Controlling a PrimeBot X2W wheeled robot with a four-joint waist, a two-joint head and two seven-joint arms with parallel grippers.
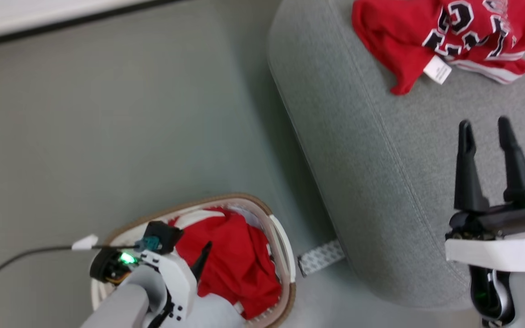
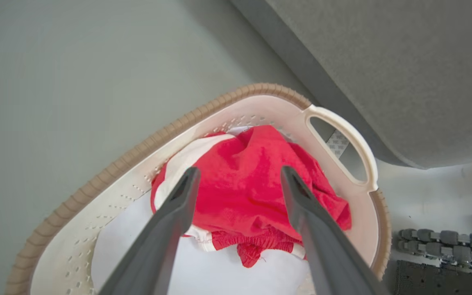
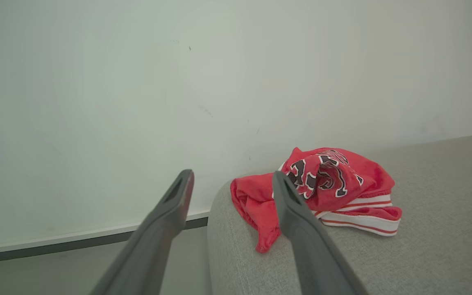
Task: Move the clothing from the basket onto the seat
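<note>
One piece is home! A crumpled red jersey with black-and-white lettering [image 1: 404, 36] lies on the large light-grey upholstered seat [image 1: 381, 182], just beyond the tips of the right gripper [image 1: 484, 124]. That gripper hovers over the cushion, fingers parted, nothing between them.

More remains. A bunched red garment with an elastic hem [image 2: 240, 196] sits in the rounded white perforated laundry basket with a brown rim [image 2: 137, 153], directly ahead of the left gripper [image 2: 240, 170]. This one is spread wide and empty, its fingers framing the heap but apparently not touching it.

It looks roughly halfway done. Something white lies under the red, though whether it is cloth or the basket floor is hard to say.

As for obstacles, the basket's looped handle [image 2: 342, 135] stands on the seat side of the fingers. Beyond it a pale patterned strip [image 1: 319, 257] lies on the floor, then the seat's rounded edge, which any lift must clear.
</note>
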